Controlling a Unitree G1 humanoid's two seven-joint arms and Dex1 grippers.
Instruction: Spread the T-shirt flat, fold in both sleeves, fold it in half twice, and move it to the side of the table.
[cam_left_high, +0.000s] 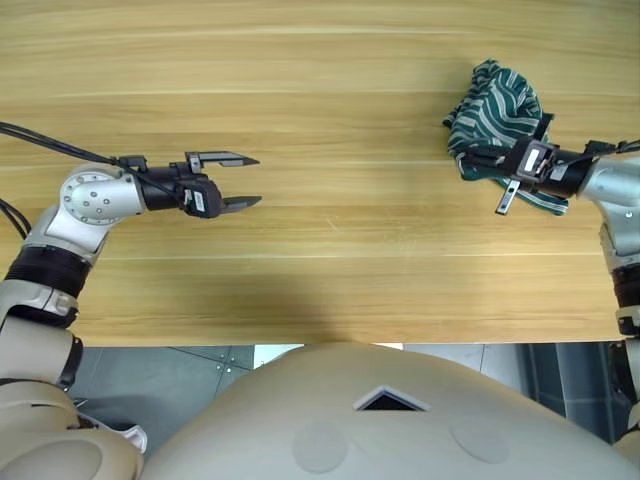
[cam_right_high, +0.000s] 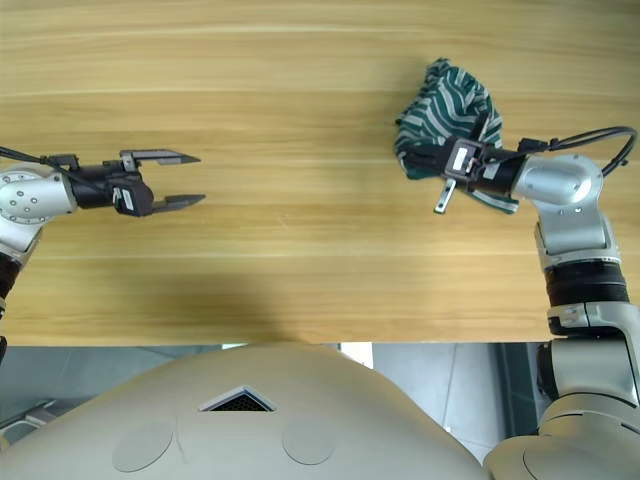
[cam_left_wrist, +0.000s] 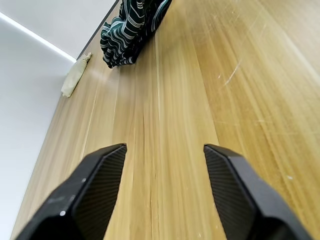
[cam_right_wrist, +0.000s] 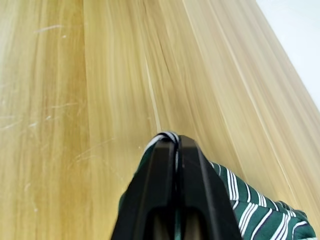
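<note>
A dark green T-shirt with white stripes (cam_left_high: 495, 105) lies crumpled in a heap on the right part of the wooden table (cam_left_high: 350, 100). My right gripper (cam_left_high: 472, 162) is shut on a fold of its near-left edge; in the right wrist view the fingers (cam_right_wrist: 172, 142) pinch striped cloth (cam_right_wrist: 250, 205) well above the tabletop. Over the left part of the table, my left gripper (cam_left_high: 256, 180) stands open, far from the shirt, with nothing between its fingers. In the left wrist view its gripper (cam_left_wrist: 165, 150) points along the table toward the distant T-shirt (cam_left_wrist: 131, 27).
A small crumpled beige scrap (cam_left_wrist: 75, 75) lies at the table's edge near the shirt. Bare wood stretches between the two grippers. The table's front edge (cam_left_high: 300, 342) runs just before the robot's body.
</note>
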